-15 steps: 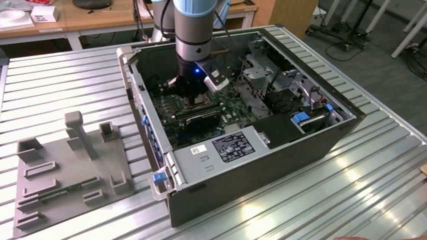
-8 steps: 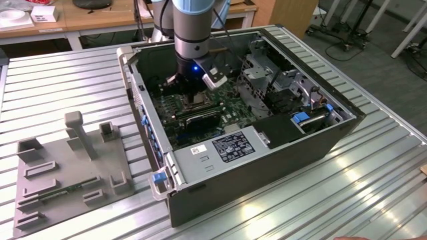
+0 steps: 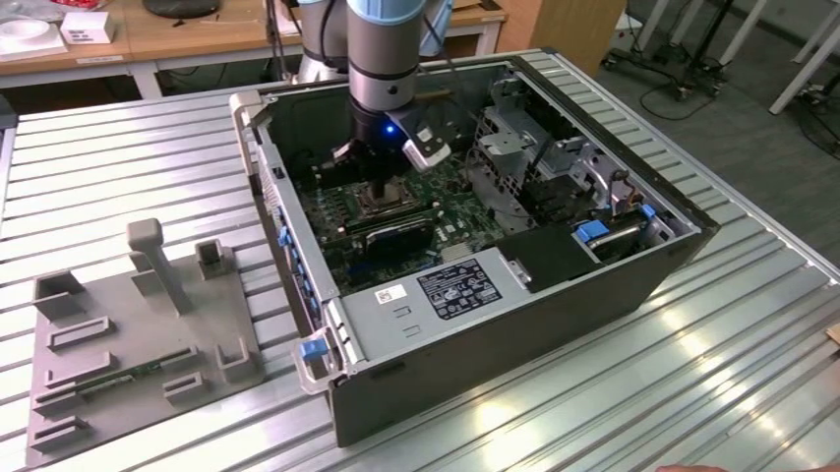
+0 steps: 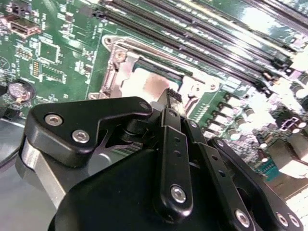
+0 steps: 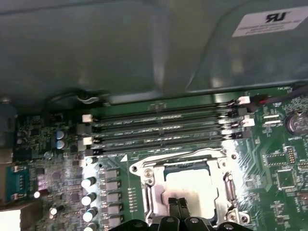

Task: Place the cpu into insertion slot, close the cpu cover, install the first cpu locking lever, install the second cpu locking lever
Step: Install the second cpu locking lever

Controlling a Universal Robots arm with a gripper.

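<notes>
The gripper [image 5: 176, 204], fingers closed together, stands over the cpu [image 5: 192, 185] inside the insertion slot [image 5: 151, 180], near the memory slots [image 5: 163, 130]

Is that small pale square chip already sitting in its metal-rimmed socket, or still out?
In. The pale square chip lies flat inside the silver-rimmed socket in both wrist views, with the black gripper right above it.

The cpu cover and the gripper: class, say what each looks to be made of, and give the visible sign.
The cpu cover: apparently bare metal, silvery with bright glints along its frame. The gripper: links look like matt black metal or hard plastic, hard to tell which, joined by shiny steel-looking screws.
</notes>
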